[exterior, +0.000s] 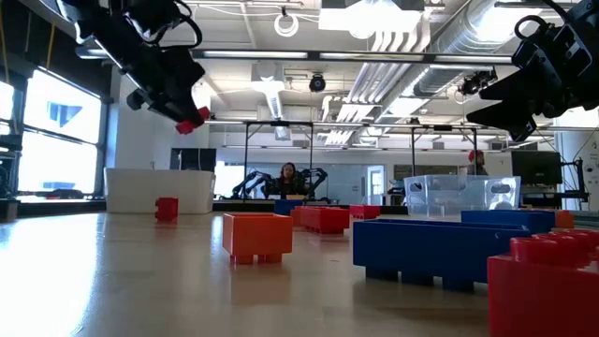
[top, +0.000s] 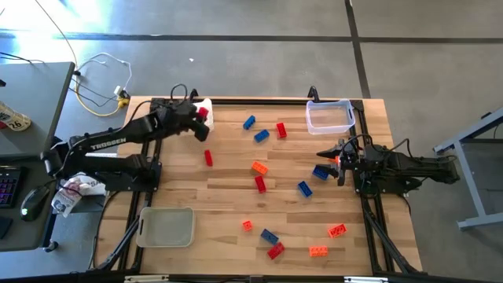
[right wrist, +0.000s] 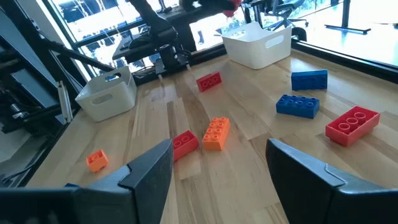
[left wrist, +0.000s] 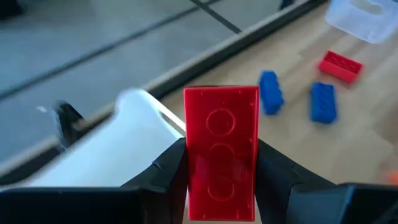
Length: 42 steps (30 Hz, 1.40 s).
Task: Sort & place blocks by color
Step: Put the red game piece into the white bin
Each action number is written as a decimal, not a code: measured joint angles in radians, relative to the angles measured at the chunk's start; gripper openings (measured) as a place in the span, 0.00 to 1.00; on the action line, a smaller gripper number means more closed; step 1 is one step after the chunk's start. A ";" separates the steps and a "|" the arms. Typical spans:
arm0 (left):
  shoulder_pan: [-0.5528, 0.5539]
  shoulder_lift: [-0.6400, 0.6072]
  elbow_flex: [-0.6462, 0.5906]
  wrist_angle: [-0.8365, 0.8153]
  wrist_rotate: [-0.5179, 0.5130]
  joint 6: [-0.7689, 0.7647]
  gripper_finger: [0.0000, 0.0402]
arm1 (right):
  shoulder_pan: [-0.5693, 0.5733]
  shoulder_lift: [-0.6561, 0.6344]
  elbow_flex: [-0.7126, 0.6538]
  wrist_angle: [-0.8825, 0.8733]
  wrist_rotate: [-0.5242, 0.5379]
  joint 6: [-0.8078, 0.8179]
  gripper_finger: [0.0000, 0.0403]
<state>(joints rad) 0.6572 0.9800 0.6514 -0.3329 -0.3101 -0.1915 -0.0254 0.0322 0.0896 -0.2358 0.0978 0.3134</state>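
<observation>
counter (top: 228,196): red, blue, orange blocks (top: 260,167) scattered | white tray (left wrist: 118,146): far-left corner | right gripper (top: 339,159): fingers spread wide, empty, at right edge | left gripper (left wrist: 221,177): fingers clamp red block (left wrist: 221,149) over white tray

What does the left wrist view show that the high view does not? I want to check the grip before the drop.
Only the left wrist view shows the red block close up, clamped between the left gripper's jaws, its hollow underside facing the camera. Only the high view shows the right gripper, open, and the blocks scattered nearer the front edge. Both share the white tray under the held block and two blue blocks.
</observation>
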 joint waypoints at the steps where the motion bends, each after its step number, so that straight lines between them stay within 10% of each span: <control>1: 0.018 0.007 0.000 0.002 0.001 0.020 0.29 | 0.000 0.000 0.000 0.000 0.000 0.000 0.60; 25: 0.295 0.299 0.000 -0.052 0.116 0.134 0.30 | 0.000 0.000 0.000 0.000 0.000 0.000 0.60; 42: 0.318 0.316 0.000 -0.051 0.151 0.136 0.51 | 0.000 0.000 0.000 0.000 0.000 0.000 0.60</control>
<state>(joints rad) 0.9750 1.2961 0.6518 -0.3843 -0.1587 -0.0553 -0.0257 0.0323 0.0897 -0.2356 0.0978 0.3134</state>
